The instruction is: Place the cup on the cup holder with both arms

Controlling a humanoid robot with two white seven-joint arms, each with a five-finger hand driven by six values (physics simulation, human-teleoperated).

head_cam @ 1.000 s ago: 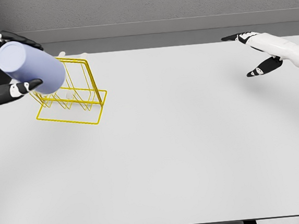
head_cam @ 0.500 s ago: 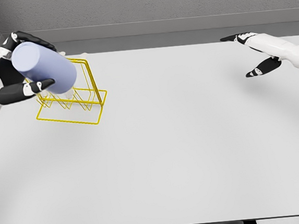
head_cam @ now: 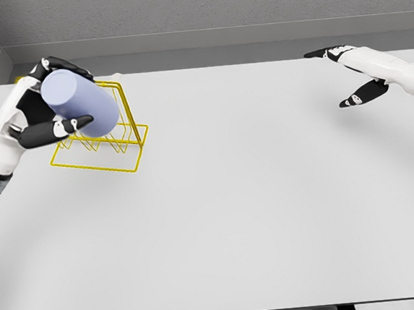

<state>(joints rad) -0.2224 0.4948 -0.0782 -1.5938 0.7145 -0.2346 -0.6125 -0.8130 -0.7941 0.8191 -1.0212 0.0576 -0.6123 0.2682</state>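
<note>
Head view: the robot's left hand (head_cam: pixel 33 116), white with black fingers (head_cam: pixel 42 133), is closed around a pale lavender cylindrical cup (head_cam: pixel 79 102), holding it tilted with its flat end turned up and toward the camera. One dark finger crosses the front of the cup's lower side and others curl over its top edge. The cup hangs in front of the upper part of a yellow wire cup holder (head_cam: pixel 111 138), overlapping the rack's upright frame in the picture; whether the cup touches the wire cannot be told. The holder stands on the pale grey worktop (head_cam: pixel 255 209), its rectangular base loop lying flat just below and to the right of the cup. The left forearm enters from the picture's left edge, below the holder. Far to the right of the holder, near the worktop's far right corner, the right hand (head_cam: pixel 356 73) is above the surface with its fingers spread apart and nothing between them, one dark fingertip pointing left and the thumb angled down toward the worktop. A grey wall runs behind the holder
</note>
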